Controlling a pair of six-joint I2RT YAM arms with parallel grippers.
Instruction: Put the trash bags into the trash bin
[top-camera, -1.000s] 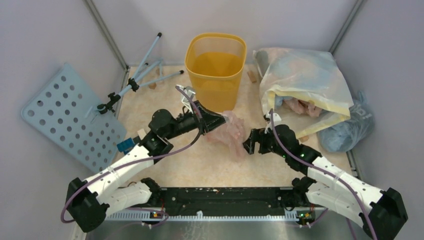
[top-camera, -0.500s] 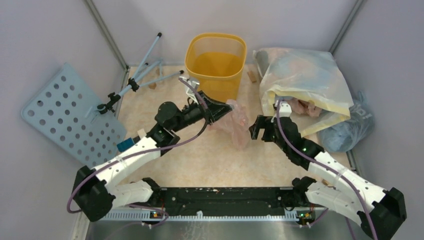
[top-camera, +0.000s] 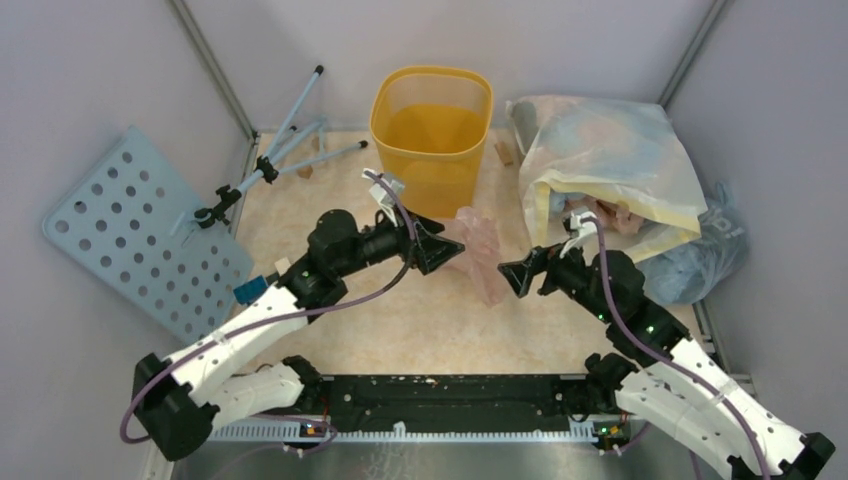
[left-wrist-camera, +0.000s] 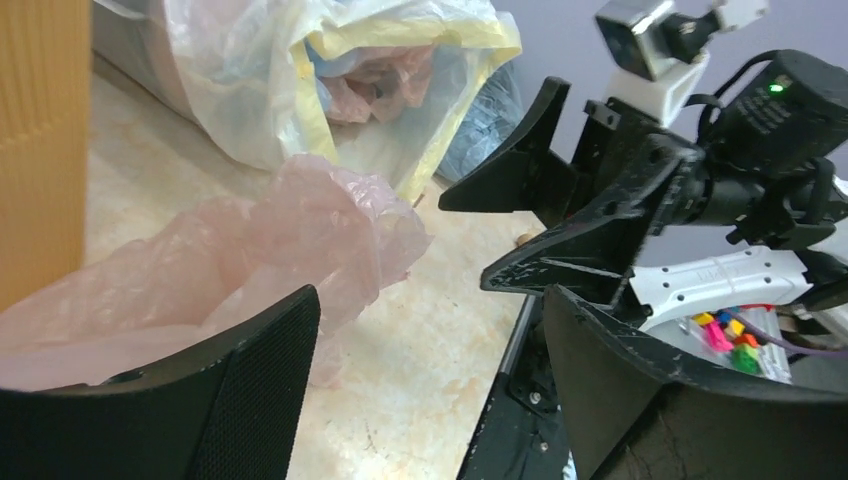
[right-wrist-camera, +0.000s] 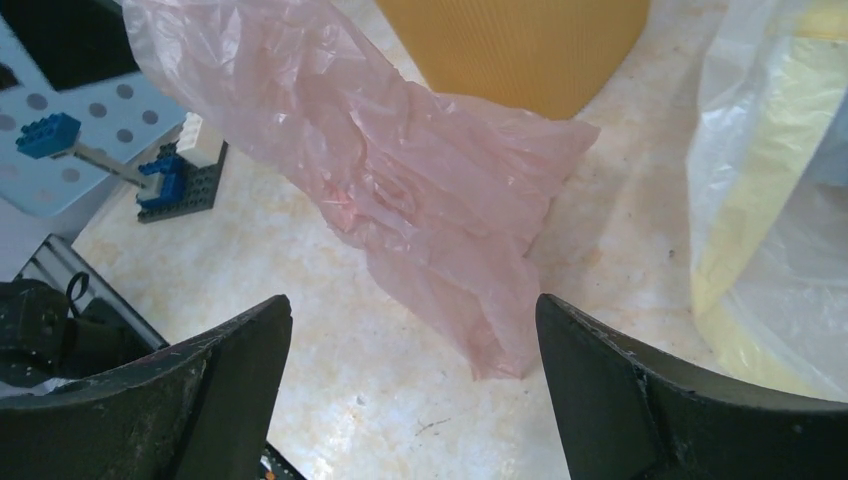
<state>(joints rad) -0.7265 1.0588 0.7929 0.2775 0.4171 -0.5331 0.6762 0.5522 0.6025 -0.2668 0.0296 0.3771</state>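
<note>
The pink bag (top-camera: 482, 255) is in the air beside the bin (top-camera: 437, 185), not inside, between the spread-apart left gripper (top-camera: 455, 248) and right gripper (top-camera: 508, 278).

Light bright, even, diffuse, from above; shadows on table (top-camera: 420, 320) soft, faint. Top view sharp. Wrist views: fingers (right-wrist-camera: 200, 400) at 6 o'clock rendered slightly soft; mild sheen seen on bag (right-wrist-camera: 420, 190) creases.
</note>
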